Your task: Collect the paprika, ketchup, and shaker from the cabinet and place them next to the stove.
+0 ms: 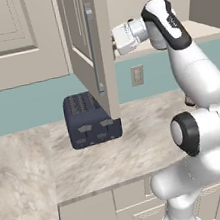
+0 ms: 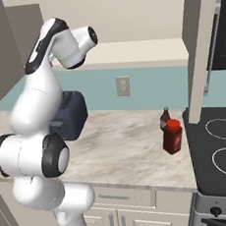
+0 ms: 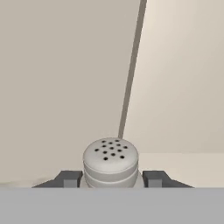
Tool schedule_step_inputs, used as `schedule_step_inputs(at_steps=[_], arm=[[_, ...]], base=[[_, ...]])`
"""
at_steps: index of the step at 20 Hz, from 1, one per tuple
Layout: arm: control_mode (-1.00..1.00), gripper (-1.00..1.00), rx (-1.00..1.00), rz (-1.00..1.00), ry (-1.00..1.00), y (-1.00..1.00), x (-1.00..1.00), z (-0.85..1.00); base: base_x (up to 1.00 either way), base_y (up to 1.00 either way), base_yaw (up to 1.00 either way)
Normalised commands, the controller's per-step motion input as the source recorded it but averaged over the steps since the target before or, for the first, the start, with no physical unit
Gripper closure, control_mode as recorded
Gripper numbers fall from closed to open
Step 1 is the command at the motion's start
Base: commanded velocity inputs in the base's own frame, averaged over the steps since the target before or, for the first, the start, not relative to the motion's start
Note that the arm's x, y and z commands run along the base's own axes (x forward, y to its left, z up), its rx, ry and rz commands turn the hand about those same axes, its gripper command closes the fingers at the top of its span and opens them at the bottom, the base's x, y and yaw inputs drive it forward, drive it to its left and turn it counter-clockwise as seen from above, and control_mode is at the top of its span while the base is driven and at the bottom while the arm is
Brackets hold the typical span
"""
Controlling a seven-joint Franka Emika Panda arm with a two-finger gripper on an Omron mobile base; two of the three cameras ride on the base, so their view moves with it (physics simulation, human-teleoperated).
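shaker [image 3: 110, 162]: low middle of hand view, inside the cabinet [image 1: 88, 44] | gripper [image 3: 111, 178]: jaws partly shut, one finger on each side of its body, seems held | feel: looks small, light, hard, smooth, may slip | hold: round sides under the cap

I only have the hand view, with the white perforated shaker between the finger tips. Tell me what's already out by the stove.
Observer: A red jar with a red cap stands on the marble counter just left of the glossy black cooktop, with a darker bottle behind it.
Operator: Now tell me what sits below the arm.
Observer: A dark blue-grey slotted toaster, under the open beige cabinet door.
Operator: Report the route towards the stove.
Observer: A second open door panel hangs above the cooktop's left edge.
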Motion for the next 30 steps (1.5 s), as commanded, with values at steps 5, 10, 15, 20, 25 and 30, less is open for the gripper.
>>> schedule_step_inputs(at_steps=[5, 10, 15, 20, 25, 30], arm=[[-1.0, 1.0, 0.01, 0.01, -0.16, -0.5, -1.0, 0.01], [-1.0, 1.0, 0.0, 0.0, -0.07, -0.46, -0.98, -0.04], [-1.0, 1.0, 0.0, 0.0, -0.01, -0.38, -0.79, -0.35], [-1.0, 1.0, 0.0, -0.03, 0.0, -0.48, -0.56, -0.68], [-1.0, 1.0, 0.0, -0.05, -0.01, -0.62, -0.46, -0.8], [-1.0, 1.0, 0.0, -0.05, 0.0, -0.71, -0.29, -0.7]], base=[[0.0, 0.0, 0.0], [0.0, 0.0, 0.0], [0.0, 0.0, 0.0], [0.0, 0.0, 0.0], [0.0, 0.0, 0.0], [0.0, 0.0, 0.0]])
